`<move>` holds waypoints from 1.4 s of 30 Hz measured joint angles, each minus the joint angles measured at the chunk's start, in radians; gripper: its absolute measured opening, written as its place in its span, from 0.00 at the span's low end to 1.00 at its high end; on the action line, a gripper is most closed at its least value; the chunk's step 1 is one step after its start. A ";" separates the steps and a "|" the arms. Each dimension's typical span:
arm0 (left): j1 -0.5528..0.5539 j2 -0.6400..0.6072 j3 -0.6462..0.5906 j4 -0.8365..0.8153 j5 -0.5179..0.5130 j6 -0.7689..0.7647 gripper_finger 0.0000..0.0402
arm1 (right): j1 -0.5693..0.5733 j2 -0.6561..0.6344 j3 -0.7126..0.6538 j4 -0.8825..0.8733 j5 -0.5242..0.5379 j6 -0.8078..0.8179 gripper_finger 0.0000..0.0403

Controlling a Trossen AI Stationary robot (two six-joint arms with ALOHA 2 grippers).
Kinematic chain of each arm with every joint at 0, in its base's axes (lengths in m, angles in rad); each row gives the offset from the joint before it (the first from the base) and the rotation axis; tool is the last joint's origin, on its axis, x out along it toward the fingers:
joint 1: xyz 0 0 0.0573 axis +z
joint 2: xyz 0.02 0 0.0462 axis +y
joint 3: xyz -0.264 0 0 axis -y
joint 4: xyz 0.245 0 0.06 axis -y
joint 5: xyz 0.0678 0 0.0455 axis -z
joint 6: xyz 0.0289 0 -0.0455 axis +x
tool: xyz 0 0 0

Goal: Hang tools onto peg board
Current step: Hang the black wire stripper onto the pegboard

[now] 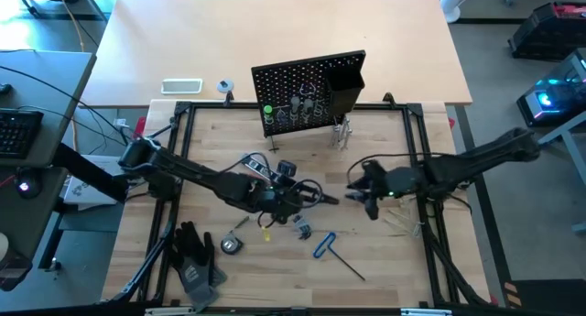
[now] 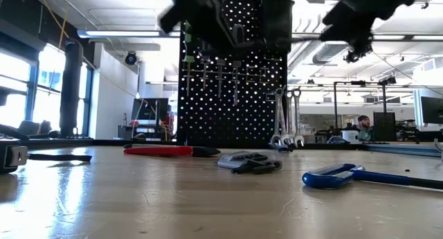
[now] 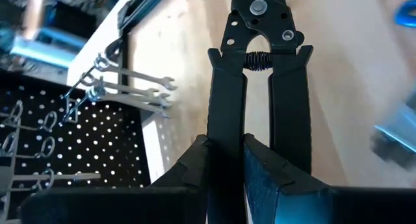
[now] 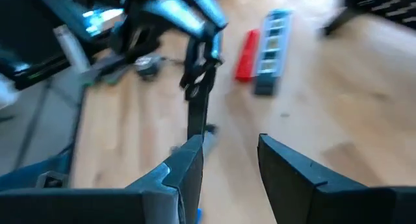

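My left gripper is over the table's middle, shut on the black pliers. The pliers' head points toward my right gripper, which is open and empty a short way to the right; the pliers also show ahead of it in the right wrist view. The black peg board stands upright at the far side, with a box bin and a green-handled screwdriver on it. Silver wrenches hang at its right foot. A blue-handled hex key and a red-black flat tool lie on the table. My left gripper pinches one of the pliers' two black handles between its two fingers, which lie along it, slanting down, coming from the table's left. The other handle stands free beside the fingers. The pliers are lifted clear of the table, slanting down, head away from the gripper.
Black gloves and a small tape measure lie near the front left. Small grey parts lie under the left gripper. A white flat device lies beyond the frame, left of the board. A black frame borders the work surface.
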State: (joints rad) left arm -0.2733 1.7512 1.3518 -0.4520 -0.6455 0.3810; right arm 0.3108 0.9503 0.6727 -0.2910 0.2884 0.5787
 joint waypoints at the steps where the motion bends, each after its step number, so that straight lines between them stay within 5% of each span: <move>1: 0.004 0.016 0.000 0.025 -0.013 -0.003 0.13 | 0.017 -0.022 0.000 -0.034 0.046 0.011 0.35; 11: 0.055 0.147 -0.001 0.311 -0.209 0.004 0.13 | 0.169 -0.018 0.000 -0.269 0.235 0.158 0.35; 15: 0.082 0.170 -0.001 0.422 -0.232 0.003 0.13 | 0.236 0.004 -0.041 -0.197 0.339 0.184 0.35; 20: 0.114 0.176 0.000 0.519 -0.229 -0.038 0.13 | 0.292 0.005 -0.238 0.096 0.424 0.202 0.35; 24: 0.125 0.184 0.000 0.593 -0.212 -0.040 0.13 | 0.327 0.030 -0.450 0.530 0.571 0.152 0.35; 28: 0.124 0.183 0.000 0.651 -0.193 -0.039 0.13 | 0.314 0.094 -0.585 1.100 0.666 -0.123 0.35; 32: 0.118 0.183 0.000 0.664 -0.194 -0.038 0.13 | 0.280 0.139 -0.611 1.476 0.630 -0.422 0.35; 42: 0.102 0.183 0.000 0.703 -0.196 -0.012 0.13 | 0.201 0.145 -0.557 1.566 0.618 -0.533 0.35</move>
State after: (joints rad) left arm -0.1714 1.9347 1.3514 0.2509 -0.8411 0.3693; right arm 0.5122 1.0950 0.1157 1.2749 0.9063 0.0457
